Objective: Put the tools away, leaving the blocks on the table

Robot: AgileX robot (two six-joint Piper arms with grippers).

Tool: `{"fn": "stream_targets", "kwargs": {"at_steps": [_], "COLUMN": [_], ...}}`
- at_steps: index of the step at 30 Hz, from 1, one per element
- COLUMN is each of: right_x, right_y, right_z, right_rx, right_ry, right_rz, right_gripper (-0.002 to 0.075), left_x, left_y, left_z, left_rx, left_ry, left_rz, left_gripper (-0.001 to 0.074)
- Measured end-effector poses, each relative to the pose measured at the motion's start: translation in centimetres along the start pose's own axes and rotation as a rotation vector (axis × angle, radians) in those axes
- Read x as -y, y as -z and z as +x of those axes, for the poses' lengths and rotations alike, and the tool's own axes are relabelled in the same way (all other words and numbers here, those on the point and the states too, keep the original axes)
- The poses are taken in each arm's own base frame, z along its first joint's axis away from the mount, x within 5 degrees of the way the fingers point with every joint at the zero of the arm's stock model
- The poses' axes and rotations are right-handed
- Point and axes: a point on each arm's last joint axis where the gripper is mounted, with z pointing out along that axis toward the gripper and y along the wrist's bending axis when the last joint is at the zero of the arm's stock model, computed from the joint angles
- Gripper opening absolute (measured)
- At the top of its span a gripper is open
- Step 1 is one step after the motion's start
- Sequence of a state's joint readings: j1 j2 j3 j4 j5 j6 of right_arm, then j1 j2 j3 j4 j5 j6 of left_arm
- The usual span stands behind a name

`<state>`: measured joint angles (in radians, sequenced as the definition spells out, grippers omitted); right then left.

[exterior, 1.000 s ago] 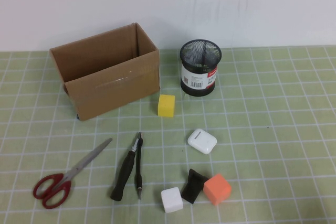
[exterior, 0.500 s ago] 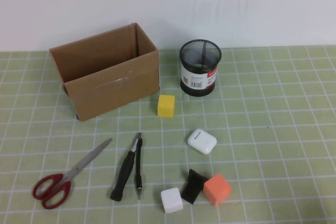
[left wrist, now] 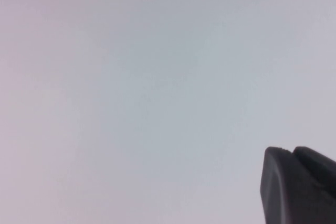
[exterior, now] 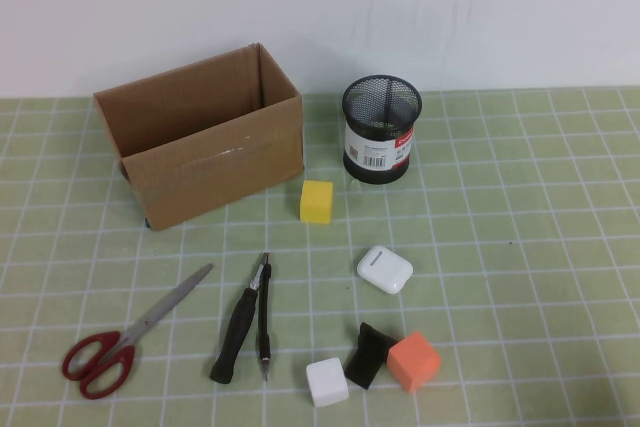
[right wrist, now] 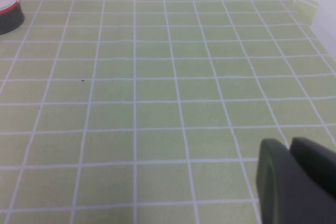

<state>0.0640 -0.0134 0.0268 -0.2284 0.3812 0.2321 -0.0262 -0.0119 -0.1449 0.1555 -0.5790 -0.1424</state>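
**Tools all on the table, both arms out of the overhead shot**

From my overhead feed neither arm reaches into the scene. The left gripper (left wrist: 302, 184) only shows in its own wrist cam as a dark bit against a blank pale wall, and it's fully closed on nothing. The right gripper (right wrist: 296, 182) hangs above bare table (right wrist: 157, 77) with the base of the mesh pen cup (right wrist: 9, 14) off at the edge of its cam; I can't tell if its fingers are apart or together

Near my edge of the table (exterior: 520, 247), on the left, lie the red-handled scissors (exterior: 130, 337), blades pointing toward the cardboard box (exterior: 200, 147). Just right of them the screwdriver (exterior: 238, 329) and the thin black rod (exterior: 265, 319) lie side by side, touching or nearly. The yellow block (exterior: 317, 201) sits between the box and the mesh pen cup (exterior: 381, 129). The white block (exterior: 327, 382) and orange block (exterior: 413, 361) flank a small black object (exterior: 367, 354), with the white case (exterior: 385, 269) just beyond them
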Motion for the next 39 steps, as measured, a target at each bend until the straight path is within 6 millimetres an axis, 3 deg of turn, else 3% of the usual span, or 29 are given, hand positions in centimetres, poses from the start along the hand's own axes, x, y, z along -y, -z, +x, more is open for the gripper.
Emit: {"fn": "stream_targets", "kwargs": {"at_steps": [6, 10, 12, 14, 19, 29, 39], "right_x": [0.0, 0.0, 0.0, 0.0, 0.0, 0.0, 0.0], "right_y": [0.0, 0.0, 0.0, 0.0, 0.0, 0.0, 0.0], "right_z": [0.0, 0.0, 0.0, 0.0, 0.0, 0.0, 0.0], "right_rx": [0.0, 0.0, 0.0, 0.0, 0.0, 0.0, 0.0], "right_ry": [0.0, 0.0, 0.0, 0.0, 0.0, 0.0, 0.0], "right_rz": [0.0, 0.0, 0.0, 0.0, 0.0, 0.0, 0.0], "right_gripper": [-0.0007, -0.0007, -0.0007, -0.0007, -0.0007, -0.0007, -0.0008], "left_x": [-0.2, -0.7, -1.0, -1.4, -1.7, -1.5, -1.3], "left_y": [-2.1, -4.4, -5.6, -6.4, -6.4, -8.1, -10.0], "left_z": [-5.7, -6.9, -6.3, -4.4, 0.5, 5.0, 9.9], "left_rx": [0.103, -0.055, -0.217, -0.436, -0.867, -1.108, -1.581], "left_ry": [-0.038, -0.041, -0.008, 0.086, 0.166, 0.29, 0.134], "left_rz": [-0.013, -0.043, -0.07, -0.116, -0.201, -0.238, -0.08], "left_gripper": [-0.0004, -0.0004, -0.0004, -0.0004, -0.0004, -0.0004, -0.0004]}}
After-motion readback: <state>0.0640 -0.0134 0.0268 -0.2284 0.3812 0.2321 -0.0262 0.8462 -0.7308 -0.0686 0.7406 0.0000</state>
